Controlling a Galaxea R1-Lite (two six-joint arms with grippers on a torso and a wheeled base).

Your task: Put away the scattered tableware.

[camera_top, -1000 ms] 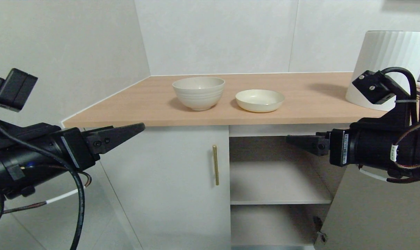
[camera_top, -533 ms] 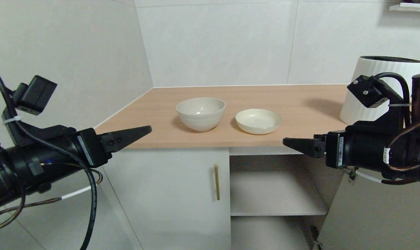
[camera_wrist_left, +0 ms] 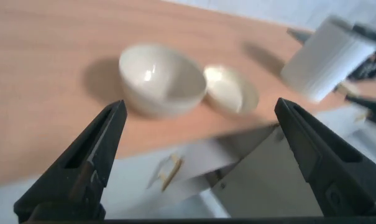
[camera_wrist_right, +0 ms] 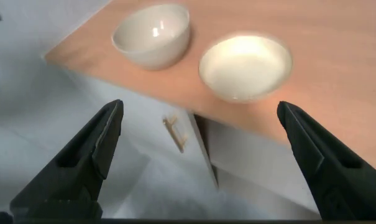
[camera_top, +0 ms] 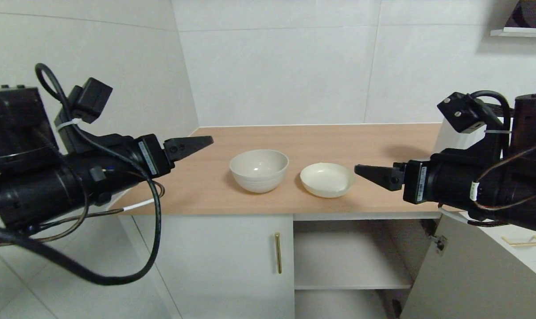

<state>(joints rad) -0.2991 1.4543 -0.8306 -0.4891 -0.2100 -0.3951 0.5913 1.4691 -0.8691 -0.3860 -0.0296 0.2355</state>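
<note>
We see a deep, ribbed cream bowl (camera_top: pixel 259 169) and a shallow cream dish (camera_top: pixel 328 179) side by side on the wood table (camera_top: pixel 383 146), btwn L claw (camera_top: pixel 203 142) & R claw (camera_top: pixel 361 170). Both claws are spread wide, holding nothing.

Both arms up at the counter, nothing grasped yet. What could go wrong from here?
1. The bowl and dish sit close together near the front edge of the counter. The open right gripper, going for the dish, could bump the bowl or push the dish off.
2. The open cabinet door stands under the right arm. Lowering toward the shelf might clip it.
</note>
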